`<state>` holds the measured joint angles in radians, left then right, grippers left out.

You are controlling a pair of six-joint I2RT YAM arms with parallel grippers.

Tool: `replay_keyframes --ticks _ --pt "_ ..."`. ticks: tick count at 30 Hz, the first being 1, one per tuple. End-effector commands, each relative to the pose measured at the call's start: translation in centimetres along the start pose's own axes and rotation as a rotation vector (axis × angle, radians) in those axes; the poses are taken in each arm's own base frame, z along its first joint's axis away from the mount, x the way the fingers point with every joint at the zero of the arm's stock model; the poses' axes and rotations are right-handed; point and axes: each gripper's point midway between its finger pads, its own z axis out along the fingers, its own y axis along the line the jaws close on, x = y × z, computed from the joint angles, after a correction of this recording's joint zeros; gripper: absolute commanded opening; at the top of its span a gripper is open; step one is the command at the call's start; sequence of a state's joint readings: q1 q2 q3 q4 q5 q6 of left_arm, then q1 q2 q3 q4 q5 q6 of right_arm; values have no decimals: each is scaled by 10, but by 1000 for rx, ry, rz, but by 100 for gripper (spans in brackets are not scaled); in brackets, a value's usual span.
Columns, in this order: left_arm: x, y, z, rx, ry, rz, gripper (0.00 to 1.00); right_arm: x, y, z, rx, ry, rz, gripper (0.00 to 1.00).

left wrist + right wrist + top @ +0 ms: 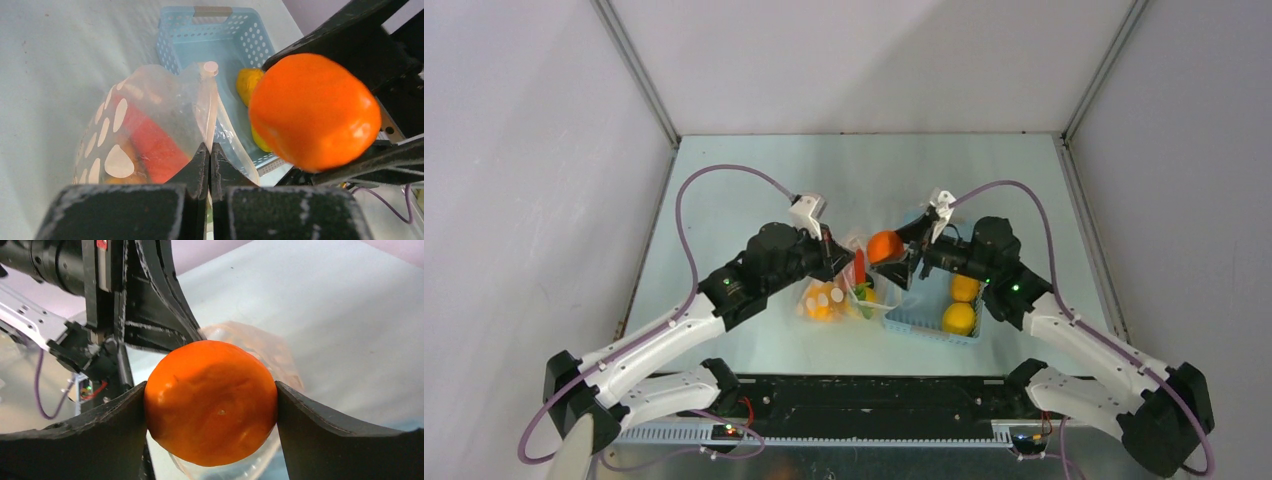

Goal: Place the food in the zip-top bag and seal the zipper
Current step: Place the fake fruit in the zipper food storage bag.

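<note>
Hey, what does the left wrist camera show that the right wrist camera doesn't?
Only the left wrist view: the light blue perforated plastic basket holding a yellow toy lemon, and a red toy piece inside the clear, white-dotted plastic zip-top bag. Only the right wrist view: the left arm's black wrist body. Both: the round orange toy fruit clamped in the right tool, and that bag.
</note>
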<state>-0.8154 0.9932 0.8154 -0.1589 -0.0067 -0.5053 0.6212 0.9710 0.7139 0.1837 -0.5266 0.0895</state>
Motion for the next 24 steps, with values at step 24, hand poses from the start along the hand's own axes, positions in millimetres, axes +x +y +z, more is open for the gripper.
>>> replay_keyframes --ticks 24 --pt "-20 -16 -10 76 -103 -78 0 69 -20 56 398 70 316 36"
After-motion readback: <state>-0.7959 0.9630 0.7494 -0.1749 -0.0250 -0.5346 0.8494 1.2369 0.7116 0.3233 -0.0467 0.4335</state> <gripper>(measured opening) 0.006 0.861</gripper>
